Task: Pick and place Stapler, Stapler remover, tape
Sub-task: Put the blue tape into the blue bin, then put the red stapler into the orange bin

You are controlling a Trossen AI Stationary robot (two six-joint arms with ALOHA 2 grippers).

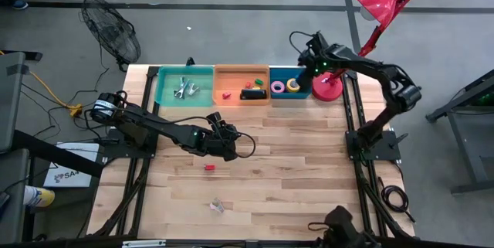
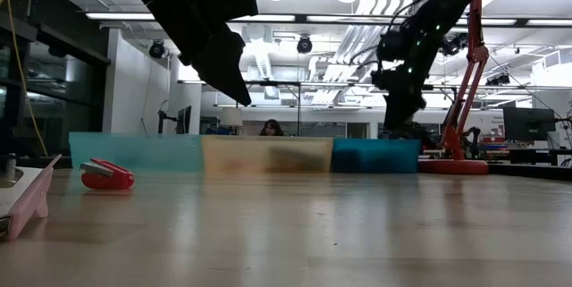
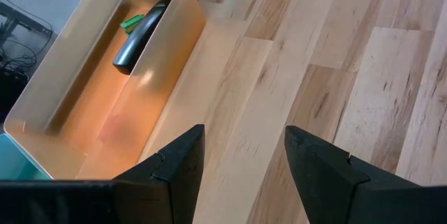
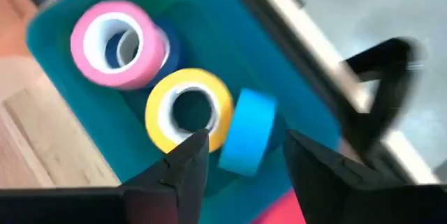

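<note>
The black stapler (image 3: 140, 32) lies in the orange bin (image 1: 241, 84). A pink (image 4: 115, 42), a yellow (image 4: 188, 109) and a light blue tape roll (image 4: 246, 140) sit in the blue bin (image 1: 289, 86); the light blue one stands on edge against the yellow one. My right gripper (image 4: 241, 158) hangs open just above them, a finger on either side of the light blue roll, apart from it. My left gripper (image 3: 244, 154) hovers open over the bare table, short of the orange bin. Metal stapler removers (image 1: 184, 88) lie in the teal bin.
A small red stapler (image 1: 208, 168) and a metal stapler remover (image 1: 217, 206) lie on the open table nearer the front. A red desk lamp (image 1: 328, 87) stands right of the blue bin. The three bins line the far edge.
</note>
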